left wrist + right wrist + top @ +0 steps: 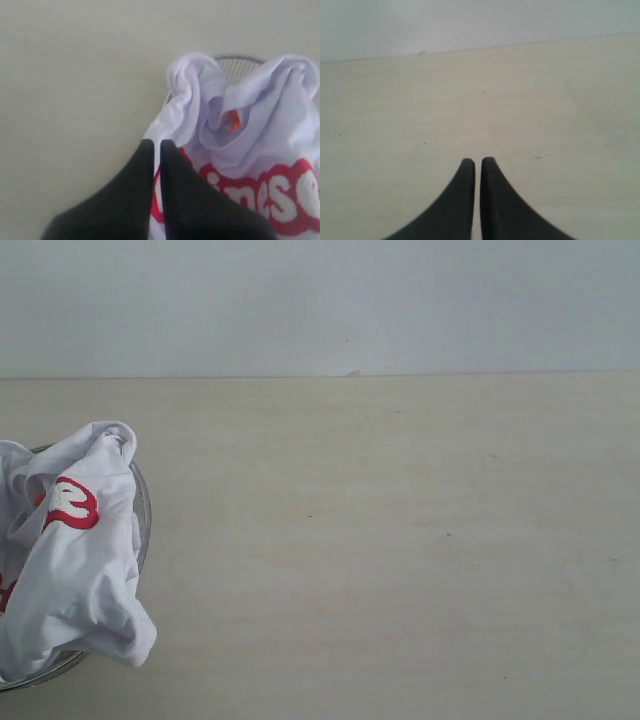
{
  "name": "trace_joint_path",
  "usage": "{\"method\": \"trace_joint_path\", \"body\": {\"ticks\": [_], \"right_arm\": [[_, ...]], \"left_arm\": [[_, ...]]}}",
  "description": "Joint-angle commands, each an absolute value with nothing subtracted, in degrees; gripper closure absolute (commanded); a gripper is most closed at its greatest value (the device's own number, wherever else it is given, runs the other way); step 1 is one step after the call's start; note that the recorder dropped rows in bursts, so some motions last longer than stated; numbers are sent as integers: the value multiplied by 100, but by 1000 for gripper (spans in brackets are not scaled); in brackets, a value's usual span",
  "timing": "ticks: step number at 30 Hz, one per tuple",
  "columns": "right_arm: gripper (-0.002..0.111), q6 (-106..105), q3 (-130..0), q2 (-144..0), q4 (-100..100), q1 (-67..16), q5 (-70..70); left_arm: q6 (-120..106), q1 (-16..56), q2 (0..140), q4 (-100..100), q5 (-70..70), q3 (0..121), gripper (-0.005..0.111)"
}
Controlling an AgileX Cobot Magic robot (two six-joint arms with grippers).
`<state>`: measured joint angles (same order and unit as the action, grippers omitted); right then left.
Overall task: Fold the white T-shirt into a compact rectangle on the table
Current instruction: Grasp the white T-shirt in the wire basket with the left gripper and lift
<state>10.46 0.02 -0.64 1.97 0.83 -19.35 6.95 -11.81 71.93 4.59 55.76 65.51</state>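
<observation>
The white T-shirt lies crumpled in a round wire basket at the left edge of the table, red lettering showing. In the left wrist view the white T-shirt shows its orange neck tag and red letters. My left gripper hovers over the shirt's edge, shut with nothing between its fingers. Over the bare table my right gripper is shut and empty. Neither gripper shows in the exterior view.
The wire-mesh basket holds the shirt, part of which hangs over its near rim; its mesh peeks out behind the cloth. A pale wall bounds the table's far edge.
</observation>
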Motion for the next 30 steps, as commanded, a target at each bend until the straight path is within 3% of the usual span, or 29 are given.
{"method": "trace_joint_path", "body": {"ticks": [1, 4, 8, 10, 12, 30], "right_arm": [[108, 1018, 0, -58, 211, 81, -1909], [108, 1018, 0, -58, 211, 81, -1909], [108, 1018, 0, -58, 211, 81, -1909], [108, 1018, 0, -58, 211, 81, -1909], [108, 1018, 0, -58, 211, 81, -1909], [108, 1018, 0, -58, 211, 81, -1909]], "left_arm": [[506, -1227, 7656, 374, 5853, 6503, 102], [491, -1227, 7955, 248, 5729, 6491, 91], [383, -1227, 8395, 142, 5696, 6491, 58], [383, -1227, 8613, 170, 5671, 6482, 35], [340, -1227, 8788, 168, 5643, 6482, 27], [0, -1227, 10290, 82, 5159, 6482, 33]]}}
